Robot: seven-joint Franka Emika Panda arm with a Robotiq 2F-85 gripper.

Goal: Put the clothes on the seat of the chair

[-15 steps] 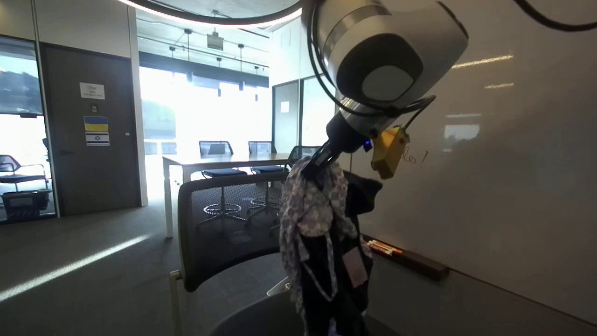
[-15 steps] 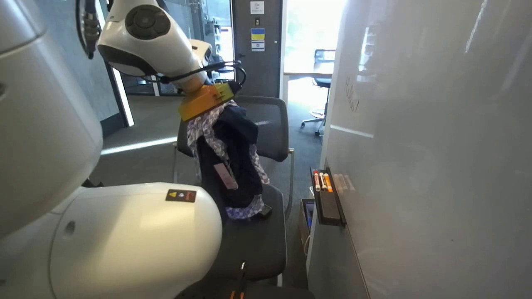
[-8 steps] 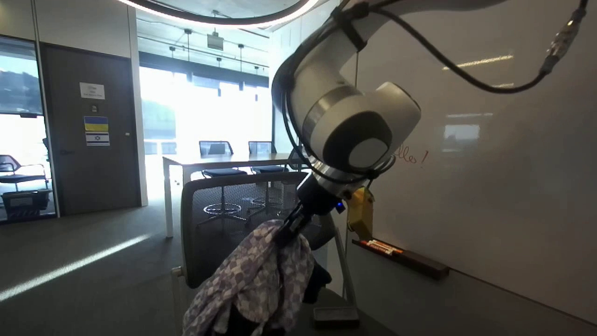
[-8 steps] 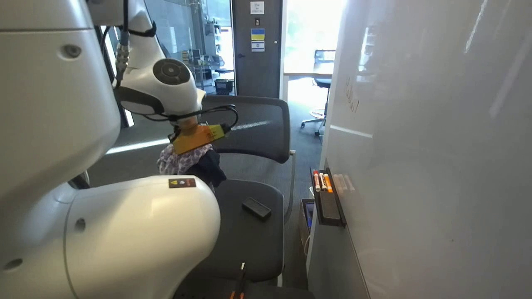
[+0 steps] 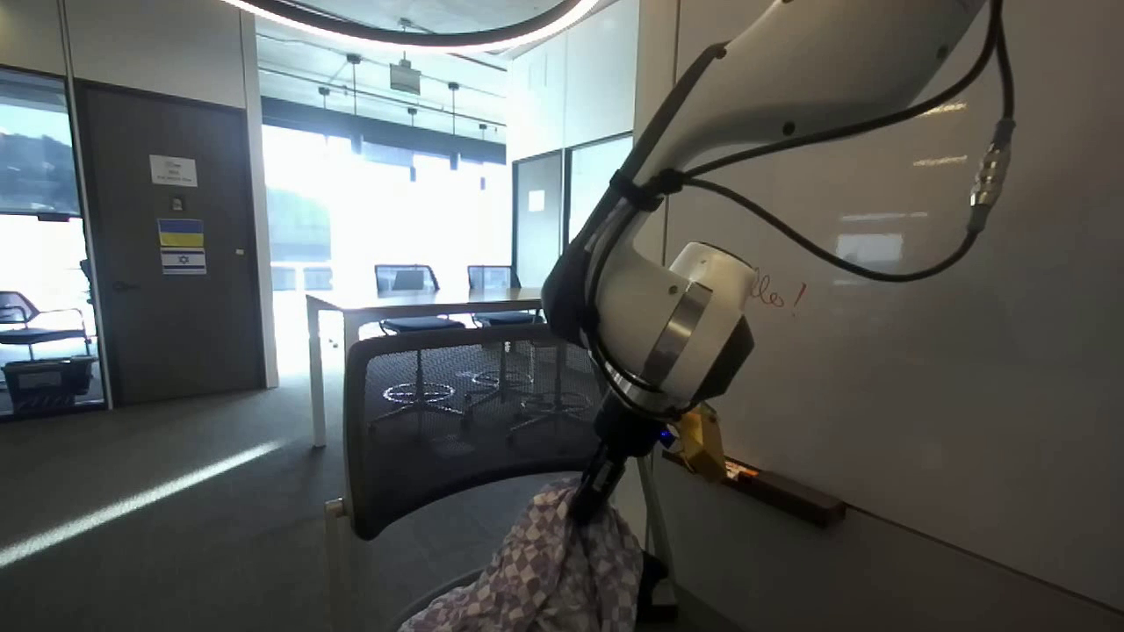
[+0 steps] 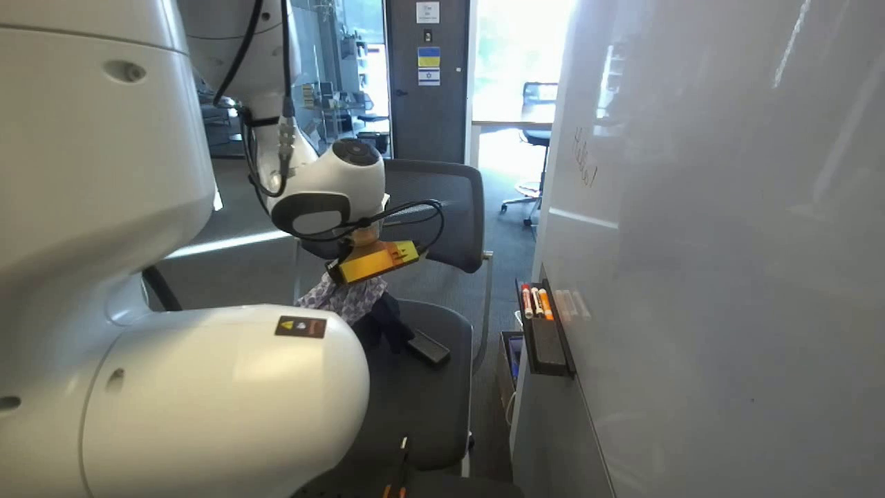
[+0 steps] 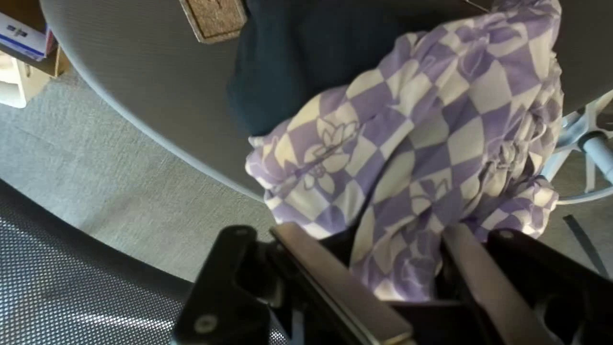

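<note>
Clothes: gathered in the hand's grip and spilling down over the seat; purple-and-cream checks on top, a dark part spread to one side. How far they rest on the seat I cannot tell.
Hand: gripping the checked cloth, pads either side of a bunched fold; it slants downward.
Seat: dark, round-edged; in the wrist view the checks cover part of its rim.
Block: small, dark, on the seat right beside the dark cloth; touching or not, I cannot say.
Chair: mesh back upright, near the hand in both exterior views.
Box: yellow, on the arm just above the hand.
Whiteboard: next to the chair, red writing partly behind the arm.
Tray: on the whiteboard, holding three markers and an eraser.
Table: well off across the room, chairs at it, bright glass behind.
</note>
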